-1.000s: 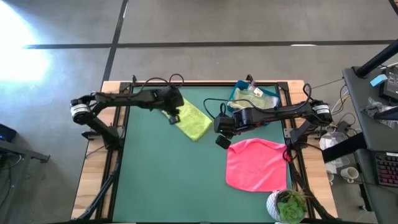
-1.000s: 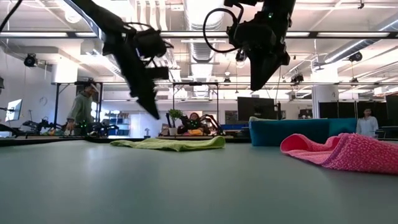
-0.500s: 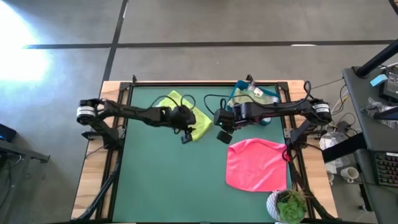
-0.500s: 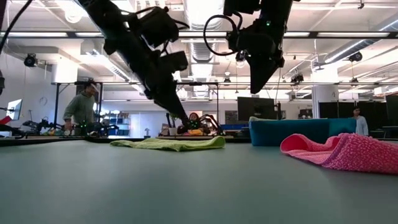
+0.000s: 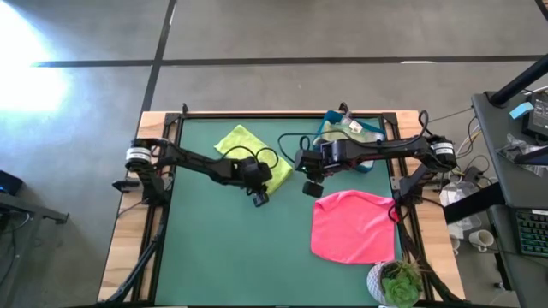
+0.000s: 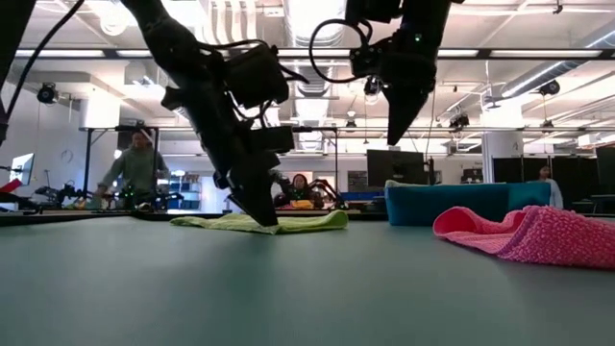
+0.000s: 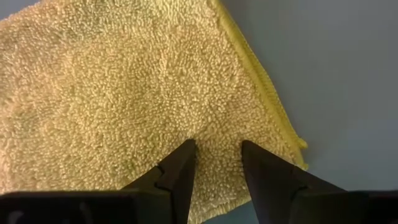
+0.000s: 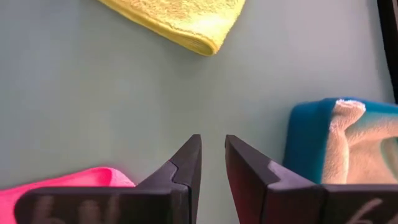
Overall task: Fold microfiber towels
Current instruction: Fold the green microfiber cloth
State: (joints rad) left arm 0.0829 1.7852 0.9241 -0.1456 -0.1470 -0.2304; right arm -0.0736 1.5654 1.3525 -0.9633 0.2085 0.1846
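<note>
I have the left gripper (image 5: 259, 198) low over the near corner of the yellow towel (image 5: 244, 154), which lies folded toward the far left of the desk (image 5: 223, 248). Its jaws stand a little apart with nothing between them; in the left wrist view the fingertips (image 7: 180, 163) sit right over the pile just inside the towel's hemmed edge. In the low view the tips come down about to the level of the cloth, though I cannot tell whether they actually touch it. I read this as lining up to pinch that corner, since the hem gives the firmest bite for another fold.

The right gripper (image 5: 312, 188) hangs well above the desk, between the yellow towel and the pink towel (image 5: 353, 227). Its jaws are narrow and empty. I judge it is parked there to stay clear of the left arm while remaining near the pink towel, which lies spread out and unfolded on the near right.

The blue bin (image 5: 351, 137) sits at the far right edge with a pale cloth (image 8: 357, 140) showing inside it. A potted plant (image 5: 396, 282) stands at the near right corner, clear of the work.
</note>
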